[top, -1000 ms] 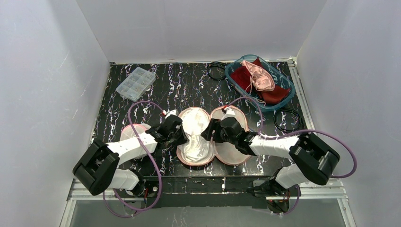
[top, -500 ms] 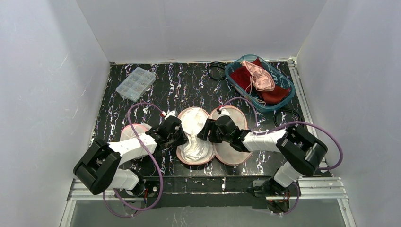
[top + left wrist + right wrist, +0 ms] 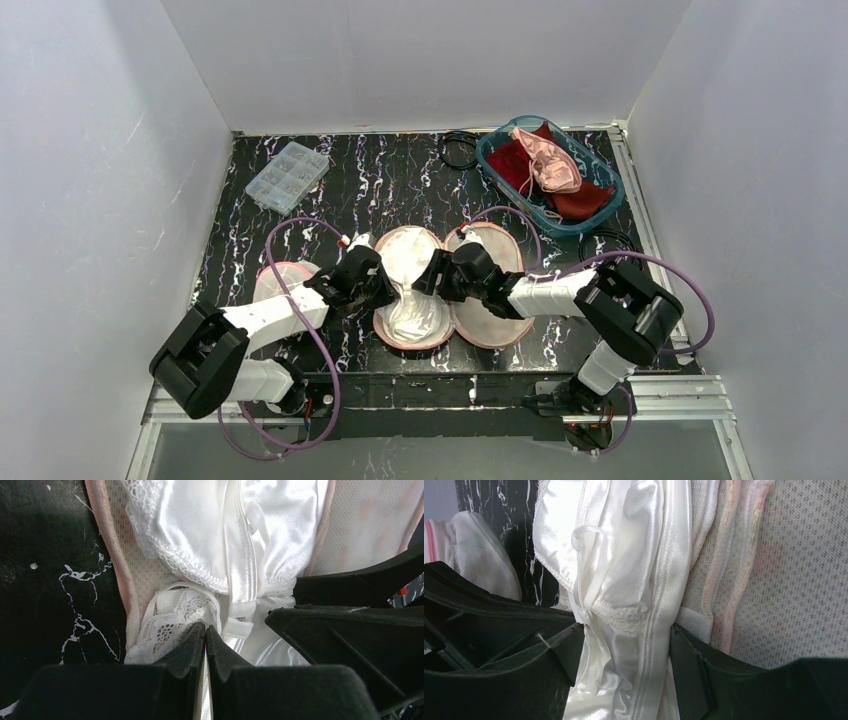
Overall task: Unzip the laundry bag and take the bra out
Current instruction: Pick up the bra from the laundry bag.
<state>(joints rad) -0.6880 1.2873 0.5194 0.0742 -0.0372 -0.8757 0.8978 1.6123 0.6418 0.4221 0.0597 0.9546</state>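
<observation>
Bag [image 3: 492,305] lies unzipped and spread open like a clamshell, lower centre of the counter [image 3: 400,180]. Pink rim, mesh lining facing up.

White bra [image 3: 410,300] sits in the bag's left half, satin bunched lengthwise, lace along its lower edge. Not lifted clear.

Left fingers [image 3: 199,645]: pressed fully together, tips down on the lace and strap at the bra's near-left edge, just inside the bag's rim. A white sliver shows between them. Cannot tell whether any fabric is actually pinched.

Right fingers [image 3: 435,282]: spread apart, one on each side of a vertical fold of the bra's satin and band. The fabric fills the gap between them, with bag mesh just to the right.

The two sets of fingers face each other across the bra, close together.

Upper right: blue bin [image 3: 500,150] with red and pink garments. Upper left: clear compartment box [image 3: 286,176].
</observation>
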